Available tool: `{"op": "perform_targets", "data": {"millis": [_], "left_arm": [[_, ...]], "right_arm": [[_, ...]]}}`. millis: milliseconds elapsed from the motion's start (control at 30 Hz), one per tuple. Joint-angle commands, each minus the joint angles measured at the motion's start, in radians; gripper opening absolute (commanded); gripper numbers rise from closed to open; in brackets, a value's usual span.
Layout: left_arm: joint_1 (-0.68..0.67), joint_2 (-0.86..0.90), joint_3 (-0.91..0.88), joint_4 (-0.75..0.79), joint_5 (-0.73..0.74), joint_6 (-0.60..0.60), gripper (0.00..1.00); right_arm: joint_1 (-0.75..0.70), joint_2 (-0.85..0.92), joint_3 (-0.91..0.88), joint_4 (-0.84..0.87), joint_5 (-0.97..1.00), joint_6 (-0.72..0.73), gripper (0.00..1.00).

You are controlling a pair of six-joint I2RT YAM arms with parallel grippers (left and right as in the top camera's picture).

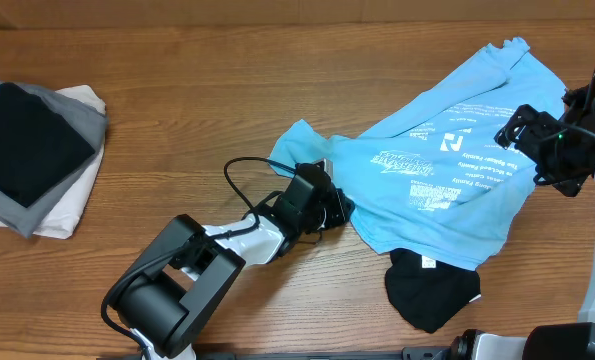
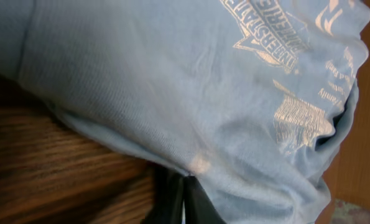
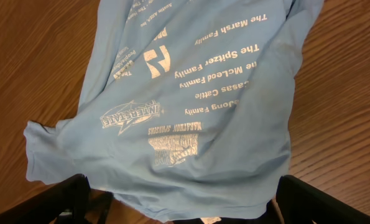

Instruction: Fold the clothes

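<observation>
Two grippers, one sky-blue T-shirt (image 1: 447, 170), crumpled right of centre: left gripper (image 1: 322, 205) with fingers pinched together on its left hem, right gripper (image 1: 539, 140) with fingers wide apart above the right side, holding nothing. Handling: draw the pinched hem out low and taut, leaving the black garment (image 1: 432, 290) under the lower edge undisturbed. Room: bare table (image 1: 177, 110) stretches leftward to the folded stack (image 1: 32, 150).

The sky-blue T-shirt (image 1: 397, 205) is soft, matt knit cloth with white print; the table (image 1: 177, 120) is smooth, grained wood.
</observation>
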Motion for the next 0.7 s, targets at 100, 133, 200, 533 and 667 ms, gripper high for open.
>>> {"op": "perform_targets", "data": {"millis": [100, 133, 200, 533, 667], "left_arm": [[-0.004, 0.016, 0.023, 0.016, -0.031, 0.018, 0.04], [0.001, 0.008, 0.031, 0.016, -0.014, 0.047, 0.04], [0.024, -0.035, 0.043, -0.004, 0.012, 0.111, 0.04], [0.255, -0.486, 0.112, -0.198, 0.061, 0.264, 0.04], [0.274, -0.594, 0.137, -0.195, 0.022, 0.288, 0.04]], "right_arm": [[0.0, -0.002, 0.001, -0.019, 0.023, -0.005, 1.0], [0.0, -0.002, -0.01, -0.023, 0.024, -0.005, 1.0], [0.0, -0.002, -0.051, -0.024, 0.023, -0.001, 1.0], [0.0, -0.002, -0.413, 0.163, -0.047, 0.045, 1.0], [0.0, -0.002, -0.552, 0.246, -0.12, 0.044, 1.0]]}}
